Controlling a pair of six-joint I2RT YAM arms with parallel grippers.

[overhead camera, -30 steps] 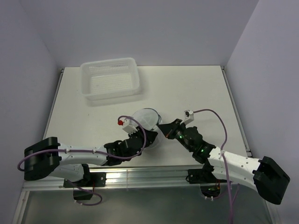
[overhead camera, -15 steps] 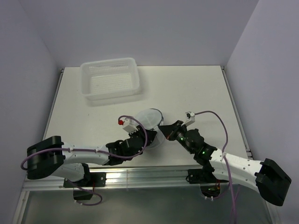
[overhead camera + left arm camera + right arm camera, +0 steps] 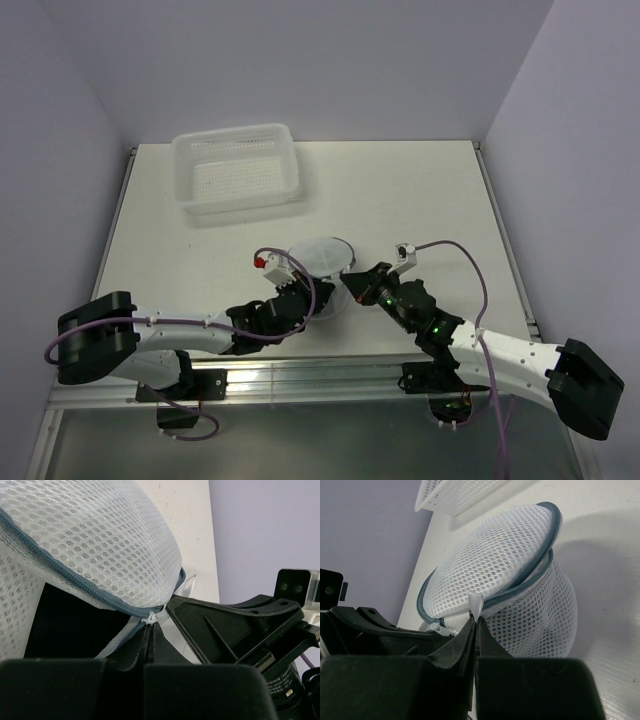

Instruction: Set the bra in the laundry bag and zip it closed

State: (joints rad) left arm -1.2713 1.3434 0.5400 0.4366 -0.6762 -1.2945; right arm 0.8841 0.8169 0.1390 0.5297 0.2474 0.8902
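**Hazards.** The left claw point(image 3: 150, 634) was pressed together on the zipper pull point(image 3: 151, 618) at the lower centre of the left wrist view. The right claw point(image 3: 474, 629) was pressed together on the white fabric tab point(image 3: 476, 602) of the laundry bag point(image 3: 505, 565). Each grip took in very little material. If the pull were drawn without a firm counter-hold, the tab would probably slip free. The light bag would then slide across the counter point(image 3: 420, 190) instead of closing. The zipper was not yet fully closed, and a gap showed along the blue-grey rim. The bra point(image 3: 65, 625), judged to be the dark mass inside the bag at lower left, lay close to the zipper track. Fabric or a strap could jam in the slider.

**View differences.** Only the left wrist view showed the dark contents through the gap. The right wrist view showed the tab grip and the open seam running up the right side of the dome, but no bra. The top view placed the bag at frame centre between both claws, well apart from the basket point(image 3: 238, 168) at upper left. It did not resolve either grip.
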